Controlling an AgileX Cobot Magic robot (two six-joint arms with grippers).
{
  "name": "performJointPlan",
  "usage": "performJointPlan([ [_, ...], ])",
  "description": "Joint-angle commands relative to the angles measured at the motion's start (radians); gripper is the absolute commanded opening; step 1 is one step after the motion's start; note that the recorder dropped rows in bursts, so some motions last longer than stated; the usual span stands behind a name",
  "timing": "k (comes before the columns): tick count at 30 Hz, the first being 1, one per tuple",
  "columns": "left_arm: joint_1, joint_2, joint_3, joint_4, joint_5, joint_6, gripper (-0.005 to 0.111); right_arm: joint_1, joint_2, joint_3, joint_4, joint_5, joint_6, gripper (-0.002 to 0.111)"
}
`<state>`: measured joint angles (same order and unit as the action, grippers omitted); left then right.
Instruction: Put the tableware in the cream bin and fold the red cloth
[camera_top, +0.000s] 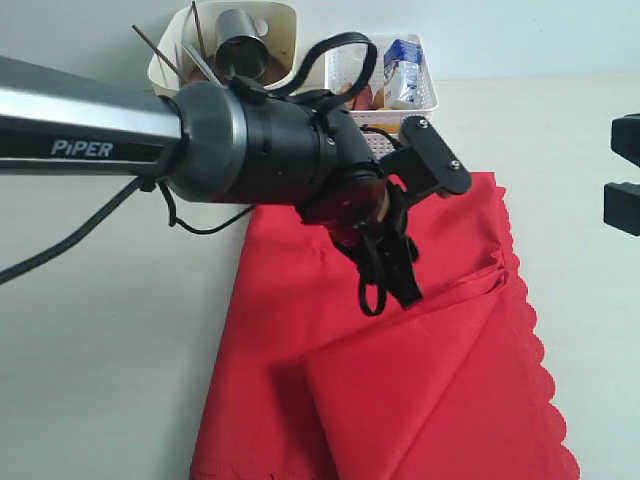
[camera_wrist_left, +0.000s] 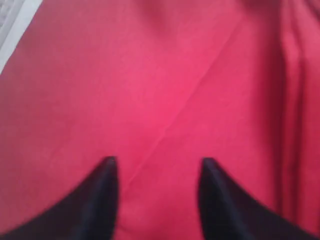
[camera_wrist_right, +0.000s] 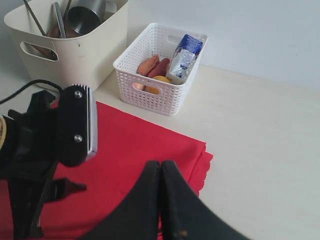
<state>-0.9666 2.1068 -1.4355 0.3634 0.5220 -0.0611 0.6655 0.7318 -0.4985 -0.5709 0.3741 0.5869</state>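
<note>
Done with tableware, judging by cup (camera_top: 240, 40) and chopsticks (camera_top: 157, 50) standing in bin (camera_top: 285, 30); folding left. Working over cloth (camera_top: 400, 380), spread on table before bin, one flap turned diagonally. Holding left claw (camera_wrist_left: 158, 162) open and empty just above flap's crease, perhaps touching; too blurred to tell. Holding right claw (camera_wrist_right: 161, 167) closed on nothing, off to the right. Lower straight, pinch at edge, lift low, carry across squarely.

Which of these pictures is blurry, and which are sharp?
Left wrist view: blurry, close on the red cloth, the left gripper just soft dark shapes. Right wrist view: sharp on the cream bin and white basket. Exterior view: evenly lit, fairly crisp.
</note>
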Motion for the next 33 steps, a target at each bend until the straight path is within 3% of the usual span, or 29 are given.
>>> performJointPlan([
  [1, 0.033, -0.049, 0.057, -0.008, 0.018, 0.017, 0.002, -0.002, 0.003, 0.004, -0.008, -0.002, 0.0, 0.0],
  [7, 0.048, -0.077, 0.198, -0.042, -0.101, 0.017, 0.002, -0.002, 0.003, 0.004, -0.008, -0.008, -0.004, 0.0],
  [11, 0.009, -0.07, 0.278, -0.047, -0.214, 0.017, 0.002, -0.002, 0.003, 0.004, -0.012, -0.008, -0.004, 0.0],
  [17, -0.089, -0.07, 0.295, -0.051, -0.265, 0.017, 0.002, -0.002, 0.003, 0.004, -0.012, -0.013, -0.004, 0.0],
  [23, -0.255, -0.07, 0.266, -0.057, -0.412, 0.017, 0.002, -0.002, 0.003, 0.004, -0.016, -0.025, -0.004, 0.0],
  [28, -0.383, -0.084, 0.18, -0.009, -0.282, 0.033, 0.002, -0.002, 0.003, 0.004, -0.062, -0.025, 0.002, 0.0],
  [33, -0.398, -0.144, 0.169, -0.007, -0.157, 0.027, 0.002, -0.002, 0.003, 0.004, -0.124, 0.001, 0.059, 0.0],
])
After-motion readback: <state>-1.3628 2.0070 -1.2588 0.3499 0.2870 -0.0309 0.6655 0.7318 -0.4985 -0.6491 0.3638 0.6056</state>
